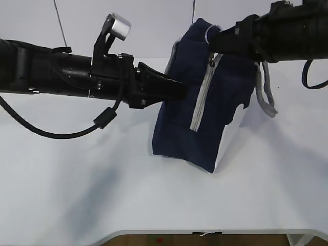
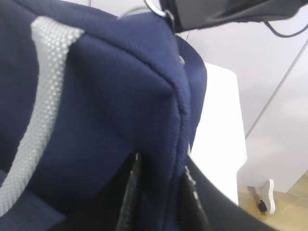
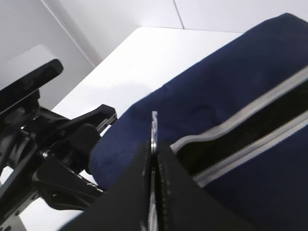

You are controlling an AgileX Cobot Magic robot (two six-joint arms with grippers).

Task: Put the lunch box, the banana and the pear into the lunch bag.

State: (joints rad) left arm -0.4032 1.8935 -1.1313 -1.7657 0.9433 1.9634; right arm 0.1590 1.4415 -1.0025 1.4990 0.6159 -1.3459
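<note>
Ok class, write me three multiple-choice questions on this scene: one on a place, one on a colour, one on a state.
1. Where does the left gripper hold the bag?
A. At its left end
B. On its handle
C. Underneath it

2. What colour is the zipper?
A. Red
B. Grey
C. Yellow

3. How is the right gripper?
A. Wide open above the bag
B. Shut on a banana
C. Shut on the zipper pull

Answers:
1 A: the left gripper meets the bag at its left end in the exterior view.
2 B: the zipper is a grey strip on the navy fabric.
3 C: the right gripper pinches the metal zipper pull.
</note>
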